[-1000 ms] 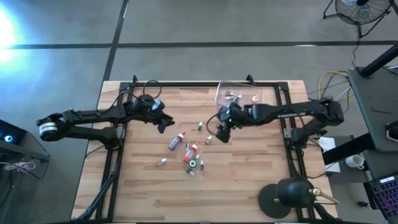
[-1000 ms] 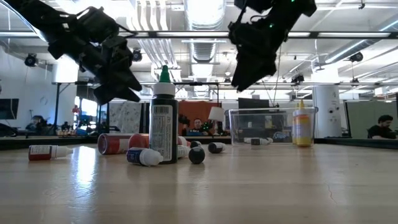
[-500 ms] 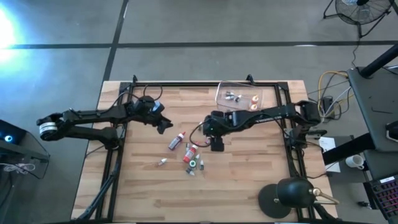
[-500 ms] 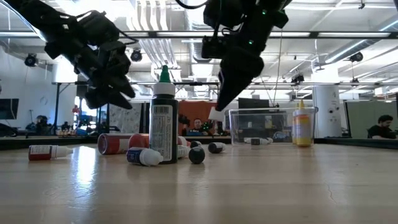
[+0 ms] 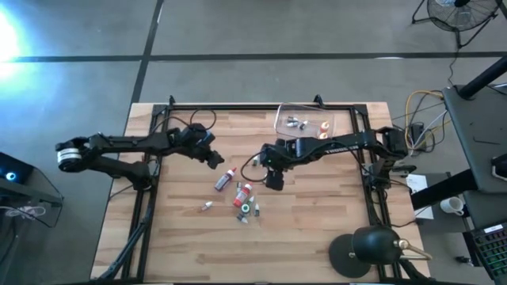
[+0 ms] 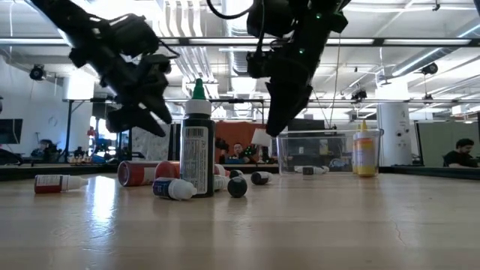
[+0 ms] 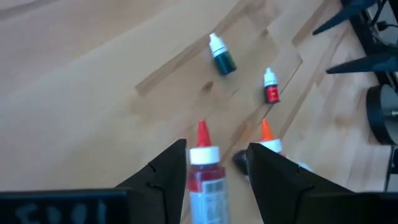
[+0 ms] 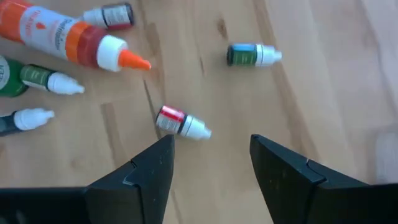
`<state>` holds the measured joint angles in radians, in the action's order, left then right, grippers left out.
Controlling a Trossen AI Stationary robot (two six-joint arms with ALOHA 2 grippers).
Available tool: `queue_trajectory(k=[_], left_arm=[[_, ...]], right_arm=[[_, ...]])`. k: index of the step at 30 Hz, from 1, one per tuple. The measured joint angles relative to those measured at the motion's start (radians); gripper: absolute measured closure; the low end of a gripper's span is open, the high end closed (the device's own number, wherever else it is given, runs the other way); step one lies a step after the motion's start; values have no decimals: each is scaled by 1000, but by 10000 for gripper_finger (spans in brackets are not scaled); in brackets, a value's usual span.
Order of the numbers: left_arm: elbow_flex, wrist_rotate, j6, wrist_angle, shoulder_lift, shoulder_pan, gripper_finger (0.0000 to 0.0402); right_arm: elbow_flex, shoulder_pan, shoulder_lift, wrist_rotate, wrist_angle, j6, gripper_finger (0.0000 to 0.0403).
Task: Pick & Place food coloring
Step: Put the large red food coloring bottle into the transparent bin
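Observation:
Several small food coloring bottles lie on their sides mid-table: a red-capped one (image 5: 225,179), an orange-tipped one (image 5: 242,193), a tiny red one (image 8: 180,122) and a tiny green one (image 8: 249,55). A dark bottle with a green cap (image 6: 197,146) stands upright. My left gripper (image 5: 217,159) hovers open above the red-capped bottle (image 7: 202,168), which shows between its fingers. My right gripper (image 5: 274,181) hangs open over the tiny red bottle, which lies just ahead of its fingers. In the low view both grippers (image 6: 142,124) (image 6: 274,127) are off the table.
A clear plastic box (image 5: 279,119) sits at the far edge and holds a few small bottles, one of them yellow-orange (image 6: 364,150). A black lamp base (image 5: 372,249) stands at the near right corner. Metal rails (image 5: 150,182) run along the table's sides. Bare wood lies toward the near edge.
My right gripper has swung from beside the clear box toward the near left and come lower, stopping over the bottle cluster. My left gripper has moved a little lower. No bottle has moved.

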<state>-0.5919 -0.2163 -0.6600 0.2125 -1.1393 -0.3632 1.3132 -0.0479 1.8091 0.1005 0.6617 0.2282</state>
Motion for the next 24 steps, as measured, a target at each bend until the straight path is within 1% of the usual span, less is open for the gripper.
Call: queue_trajectory(k=[3, 6, 8, 9, 15, 20, 24], left_arm=[[-86, 16, 21, 72, -63, 23, 267], [-169, 95, 67, 224, -130, 58, 272], [-208, 155, 83, 299, -170, 84, 273], [-219, 167, 84, 323, -187, 95, 274], [-241, 165, 81, 293, -254, 150, 273], [-241, 172, 25, 265, -283, 168, 273], [-246, 174, -33, 267, -300, 168, 273]], right_arm=[[2, -1, -10, -2, 66, 98, 199], [-1, 9, -44, 3, 112, 169, 199], [-6, 20, -71, 17, 138, 204, 199], [-6, 25, -85, 26, 149, 225, 199], [-26, 39, -147, 35, 250, 290, 199], [-88, 43, -175, 41, 259, 289, 199], [-172, 40, -194, 59, 236, 280, 199]])
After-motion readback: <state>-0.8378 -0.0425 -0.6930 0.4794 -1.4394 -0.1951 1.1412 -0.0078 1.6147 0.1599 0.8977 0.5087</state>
